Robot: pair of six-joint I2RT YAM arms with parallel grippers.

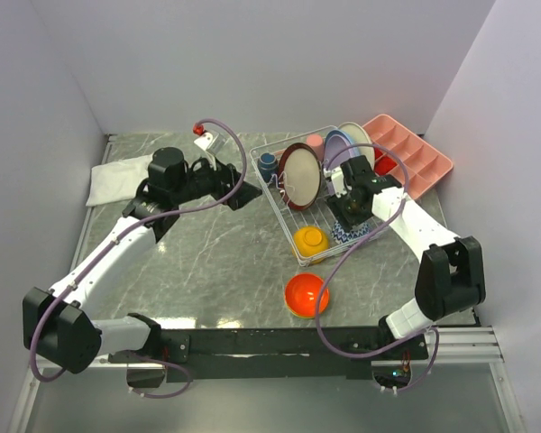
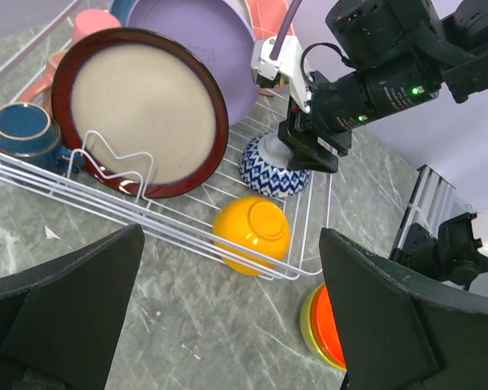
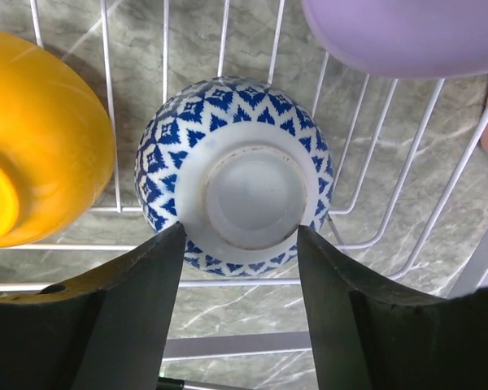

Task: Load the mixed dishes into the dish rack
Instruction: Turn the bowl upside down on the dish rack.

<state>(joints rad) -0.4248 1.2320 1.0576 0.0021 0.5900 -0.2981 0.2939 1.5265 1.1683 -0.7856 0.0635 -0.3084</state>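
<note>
Now the right arm reaches over the dish rack (image 3: 236,283), wrist bent down, with the right gripper (image 3: 240,231) straight above the upturned blue-patterned bowl (image 3: 240,191). That bowl lies in the rack beside the yellow bowl (image 3: 32,138). The fingers sit either side of its foot; pinching or not, I cannot tell. The left arm stretches across the grey marbled table (image 1: 216,262), left gripper (image 2: 232,234) spread wide, just short of the rack. Pale walls (image 1: 279,63) all round.
</note>
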